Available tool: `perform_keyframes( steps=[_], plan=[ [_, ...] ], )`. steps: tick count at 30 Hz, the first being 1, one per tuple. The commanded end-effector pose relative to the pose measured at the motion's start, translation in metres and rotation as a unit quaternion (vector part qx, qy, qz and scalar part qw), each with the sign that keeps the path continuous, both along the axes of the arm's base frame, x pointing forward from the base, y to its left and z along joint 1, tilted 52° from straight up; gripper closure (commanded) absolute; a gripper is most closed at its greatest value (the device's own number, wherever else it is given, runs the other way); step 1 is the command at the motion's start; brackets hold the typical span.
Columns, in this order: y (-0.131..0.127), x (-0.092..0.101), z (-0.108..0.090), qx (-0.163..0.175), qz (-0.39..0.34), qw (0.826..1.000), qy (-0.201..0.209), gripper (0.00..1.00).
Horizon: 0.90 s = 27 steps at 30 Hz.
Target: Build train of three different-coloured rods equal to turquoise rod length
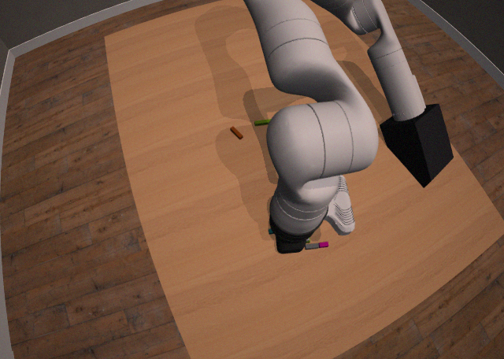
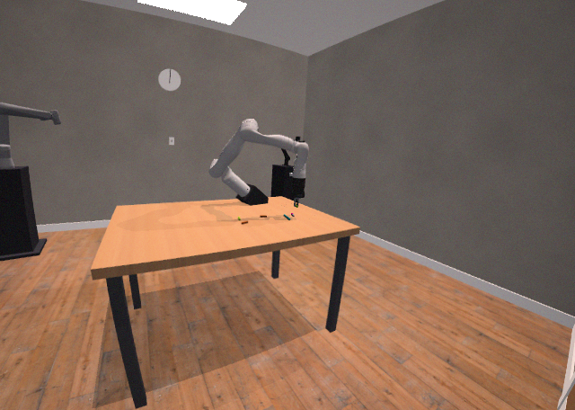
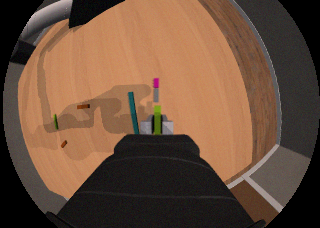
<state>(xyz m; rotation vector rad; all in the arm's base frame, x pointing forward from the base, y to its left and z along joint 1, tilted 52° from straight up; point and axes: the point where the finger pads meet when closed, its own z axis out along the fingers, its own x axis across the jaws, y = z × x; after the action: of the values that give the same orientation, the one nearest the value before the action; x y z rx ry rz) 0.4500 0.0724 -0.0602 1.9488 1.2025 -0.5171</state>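
My gripper (image 3: 157,121) is shut on the lime rod (image 3: 158,118) and holds it a little above the table, as the exterior view shows (image 2: 296,203). In the wrist view the lime rod points along the grey rod (image 3: 156,95), which lies end to end with the magenta rod (image 3: 156,83) just beyond it. Both lie flat near the table's front (image 1: 312,246) (image 1: 323,244). The turquoise rod (image 3: 132,112) lies beside them to the left. In the overhead view my arm hides most of it; only one end (image 1: 270,231) shows.
A green rod (image 1: 261,122) and an orange rod (image 1: 236,132) lie farther back near the table's middle. A second orange rod (image 3: 83,107) shows in the wrist view. The arm's black base (image 1: 416,143) stands at the right. The table edge is far beyond the magenta rod.
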Motion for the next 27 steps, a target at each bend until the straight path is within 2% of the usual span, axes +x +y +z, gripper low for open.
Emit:
perform_keyframes(
  steps=[1, 10, 27],
  plan=[
    [-0.012, -0.002, -0.008, -0.003, -0.003, 1.0, 0.003, 0.76],
    [-0.04, 0.0, -0.03, -0.003, -0.003, 1.0, 0.003, 0.76],
    [-0.048, 0.0, -0.035, -0.003, -0.003, 1.0, 0.003, 0.76]
  ],
)
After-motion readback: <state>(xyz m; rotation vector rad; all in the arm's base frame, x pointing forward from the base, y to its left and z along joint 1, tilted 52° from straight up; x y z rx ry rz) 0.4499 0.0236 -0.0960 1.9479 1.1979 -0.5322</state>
